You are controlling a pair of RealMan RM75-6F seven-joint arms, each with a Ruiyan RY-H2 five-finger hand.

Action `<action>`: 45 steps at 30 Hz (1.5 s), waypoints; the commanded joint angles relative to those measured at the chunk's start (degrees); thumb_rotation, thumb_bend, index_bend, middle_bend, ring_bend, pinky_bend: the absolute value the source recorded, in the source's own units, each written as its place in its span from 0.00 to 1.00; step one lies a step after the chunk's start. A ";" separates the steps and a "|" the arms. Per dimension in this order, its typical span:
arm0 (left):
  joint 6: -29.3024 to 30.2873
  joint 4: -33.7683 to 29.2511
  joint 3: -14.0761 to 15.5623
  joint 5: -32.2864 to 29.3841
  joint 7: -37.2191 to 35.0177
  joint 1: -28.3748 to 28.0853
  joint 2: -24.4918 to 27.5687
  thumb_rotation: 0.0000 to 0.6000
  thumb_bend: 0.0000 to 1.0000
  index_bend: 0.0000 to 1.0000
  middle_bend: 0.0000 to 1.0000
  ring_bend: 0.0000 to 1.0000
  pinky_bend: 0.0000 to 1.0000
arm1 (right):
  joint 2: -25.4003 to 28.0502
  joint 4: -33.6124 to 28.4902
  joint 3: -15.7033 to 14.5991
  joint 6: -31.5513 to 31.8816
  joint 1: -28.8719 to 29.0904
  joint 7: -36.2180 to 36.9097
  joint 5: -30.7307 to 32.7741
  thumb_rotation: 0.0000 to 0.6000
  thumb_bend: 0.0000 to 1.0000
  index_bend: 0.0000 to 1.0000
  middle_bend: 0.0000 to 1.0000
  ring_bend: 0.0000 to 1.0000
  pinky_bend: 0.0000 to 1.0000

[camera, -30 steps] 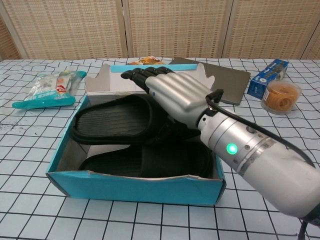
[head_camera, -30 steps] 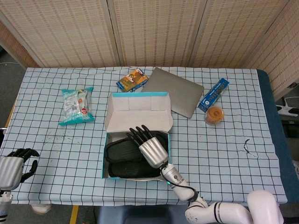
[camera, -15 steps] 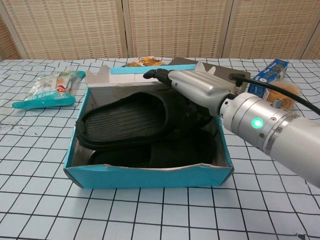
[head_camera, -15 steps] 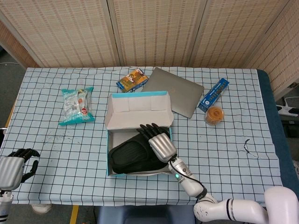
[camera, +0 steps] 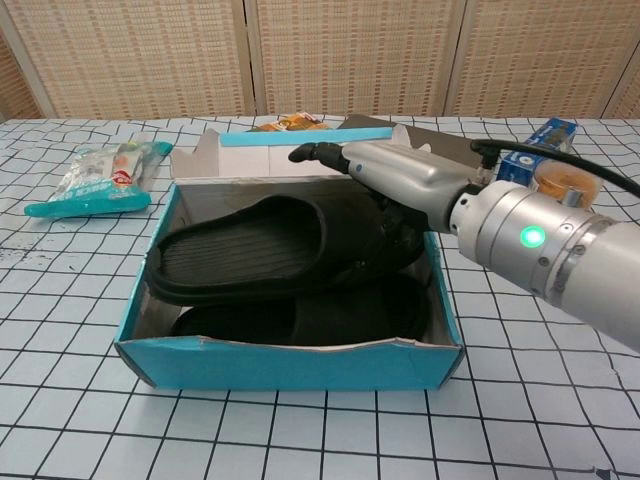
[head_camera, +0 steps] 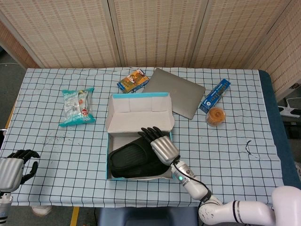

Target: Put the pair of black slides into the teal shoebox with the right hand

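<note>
The teal shoebox (head_camera: 109,151) (camera: 290,365) stands open mid-table, its lid flap up at the back. Both black slides lie inside, stacked. The upper slide (camera: 265,245) (head_camera: 131,157) leans across the lower slide (camera: 330,312), its left end on the box's left wall. My right hand (head_camera: 162,146) (camera: 400,180) lies over the upper slide's right end, fingers stretched toward the back flap, thumb tucked under the strap, not holding it. My left hand (head_camera: 14,168) hangs off the table's near left corner, holding nothing.
A grey laptop (head_camera: 176,96) lies right behind the box, a snack box (head_camera: 132,81) beside it. A teal snack bag (head_camera: 76,106) is at left. A blue box (head_camera: 215,95) and a tub of rubber bands (head_camera: 216,116) are at right.
The right hand has pulled back toward the box's right end. The box has shifted and turned slightly under it. The left hand has not moved.
</note>
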 commanded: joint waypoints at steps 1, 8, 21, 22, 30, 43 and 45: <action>0.09 -0.18 0.01 -0.01 -0.27 0.07 0.07 1.00 0.49 0.46 0.44 0.39 0.52 | 5.58 -6.28 -1.82 -0.53 -1.56 4.76 -2.72 1.00 0.00 0.00 0.00 0.00 0.00; -0.35 -0.09 0.06 -0.26 0.06 -0.02 -0.10 1.00 0.49 0.46 0.44 0.39 0.52 | 7.66 -7.85 -2.80 0.98 -2.54 12.24 -8.33 1.00 0.00 0.00 0.00 0.00 0.00; -0.42 -0.05 0.11 -0.17 -0.01 -0.08 -0.01 1.00 0.49 0.46 0.44 0.39 0.52 | -7.77 9.51 -3.43 5.67 0.87 20.05 -20.28 1.00 0.35 0.67 0.57 0.45 0.52; -0.47 -0.12 0.10 -0.23 -0.18 -0.08 0.04 1.00 0.49 0.46 0.44 0.39 0.52 | -9.23 11.25 -3.37 5.93 1.13 19.73 -20.37 1.00 0.36 0.70 0.60 0.49 0.55; -0.44 -0.24 0.16 -0.06 -0.49 -0.11 0.19 1.00 0.49 0.46 0.44 0.39 0.52 | -13.83 18.17 -4.39 4.21 1.78 19.47 -18.54 1.00 0.37 0.75 0.65 0.53 0.59; -0.47 -0.17 0.16 -0.08 -0.65 -0.12 0.22 1.00 0.49 0.46 0.44 0.39 0.52 | -14.29 21.39 -4.53 4.15 1.55 22.89 -17.92 1.00 0.37 0.74 0.65 0.51 0.59; -0.43 -0.07 0.19 -0.02 -0.59 -0.11 0.22 1.00 0.49 0.46 0.44 0.39 0.52 | -12.86 19.59 -4.90 5.40 1.57 25.44 -19.98 1.00 0.37 0.71 0.65 0.48 0.56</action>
